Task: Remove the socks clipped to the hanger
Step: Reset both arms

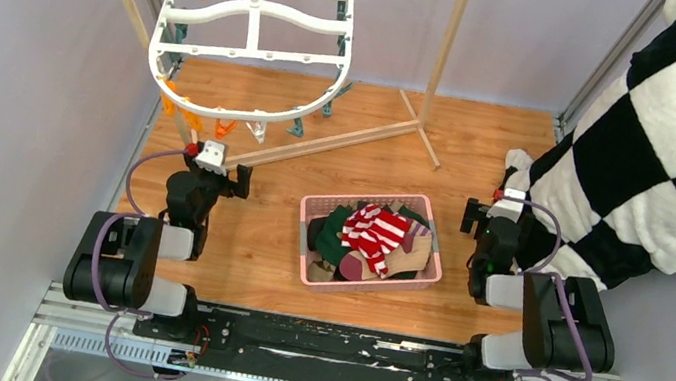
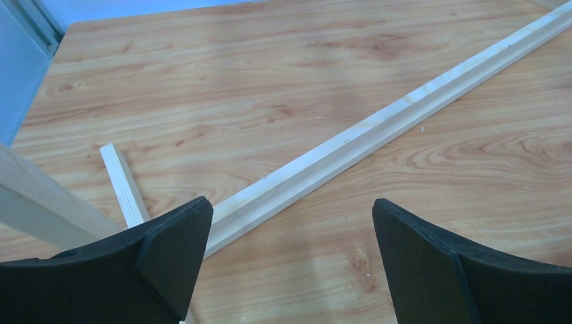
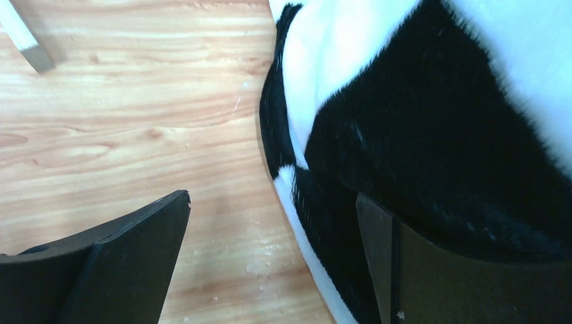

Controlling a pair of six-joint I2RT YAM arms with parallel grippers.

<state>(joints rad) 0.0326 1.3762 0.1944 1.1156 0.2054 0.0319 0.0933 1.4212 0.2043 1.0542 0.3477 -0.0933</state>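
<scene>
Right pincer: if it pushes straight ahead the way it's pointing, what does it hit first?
Most likely the checkered cloth: its edge sits squarely ahead of the open right pincer. Depth unclear; the table lies just beside.

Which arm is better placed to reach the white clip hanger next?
Left, probably. The left gripper sits open near the hanger and its front rim, while the right gripper is open far off beside the checkered cloth.
</scene>
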